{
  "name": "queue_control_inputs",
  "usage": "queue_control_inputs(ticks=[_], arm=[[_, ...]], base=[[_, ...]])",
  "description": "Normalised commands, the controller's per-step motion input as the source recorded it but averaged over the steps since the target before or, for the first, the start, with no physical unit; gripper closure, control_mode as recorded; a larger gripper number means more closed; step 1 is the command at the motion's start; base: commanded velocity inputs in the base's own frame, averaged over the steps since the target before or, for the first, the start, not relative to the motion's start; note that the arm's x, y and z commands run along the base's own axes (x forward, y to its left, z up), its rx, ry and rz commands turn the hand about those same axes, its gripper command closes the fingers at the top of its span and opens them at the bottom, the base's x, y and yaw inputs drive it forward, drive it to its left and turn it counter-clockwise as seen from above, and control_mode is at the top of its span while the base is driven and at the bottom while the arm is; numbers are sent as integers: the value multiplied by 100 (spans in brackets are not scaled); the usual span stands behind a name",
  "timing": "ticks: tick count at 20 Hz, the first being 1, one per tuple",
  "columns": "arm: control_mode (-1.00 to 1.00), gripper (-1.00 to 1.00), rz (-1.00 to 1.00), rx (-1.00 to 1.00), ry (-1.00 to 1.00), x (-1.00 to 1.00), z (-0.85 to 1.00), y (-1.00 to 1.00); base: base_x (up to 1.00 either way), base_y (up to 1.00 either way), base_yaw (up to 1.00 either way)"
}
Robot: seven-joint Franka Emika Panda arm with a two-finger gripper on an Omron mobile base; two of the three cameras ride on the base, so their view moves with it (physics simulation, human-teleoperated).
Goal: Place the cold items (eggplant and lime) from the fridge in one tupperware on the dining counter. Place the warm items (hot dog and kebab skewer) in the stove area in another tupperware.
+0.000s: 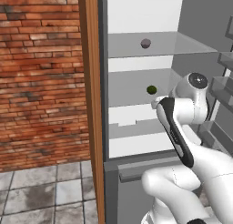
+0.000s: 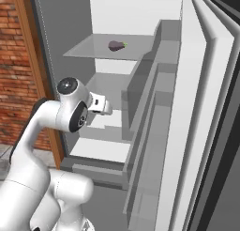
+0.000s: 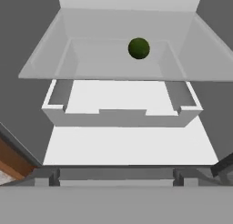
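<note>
Two cold foods sat inside the open grey fridge [image 1: 136, 18], each on its own clear glass shelf. On the top glass shelf [image 2: 89, 49] lay the dark purple eggplant [image 2: 116, 45], a smooth, plump, rounded shape. In the right base view its long side ran left to right, and a small green stem end pointed to the right. In the left base view it looked like a small dull blob [image 1: 145, 43], too small to tell which way it pointed.

One shelf lower [image 3: 50, 63] sat the small round dark green lime [image 3: 139, 48], like a little ball with a slightly bumpy skin. It was about halfway back on that shelf, a bit right of the middle in the hand view. Being round, it had no long side. In the left base view the lime [image 1: 151, 89] sat just left of the white robot arm [image 1: 182, 109].

Under the glass was a white box-shaped drawer [image 3: 120, 111] with notched corners, and a flat white floor below it. The fridge walls were smooth and plain grey. A brown wooden panel [image 1: 91, 104] stood beside the fridge, next to a rough red brick wall [image 1: 41, 73]. Grey stone tiles [image 1: 41, 191] covered the floor.

The fingers [image 2: 104, 105] showed at the bottom of the hand view, standing wide open. They held nothing and were well apart from both foods.
</note>
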Motion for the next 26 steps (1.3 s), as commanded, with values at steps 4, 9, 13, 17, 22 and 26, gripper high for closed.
queue_control_inputs(ticks=[4, 9, 13, 17, 22, 26], arm=[[-100, -100, -2, 2, 4, 27, 7, -17], [-100, -100, 0, 2, 2, 35, 1, -23], [-100, -100, 0, 1, 7, 49, -2, -12], [-100, -100, 0, 0, 14, 63, -12, -1], [-100, -100, 0, 0, 6, 49, -19, -4], [-100, -100, 0, 0, 0, 36, -27, -11]], base=[[0, 0, 0], [0, 0, 0], [0, 0, 0], [0, 0, 0], [0, 0, 0], [0, 0, 0]])
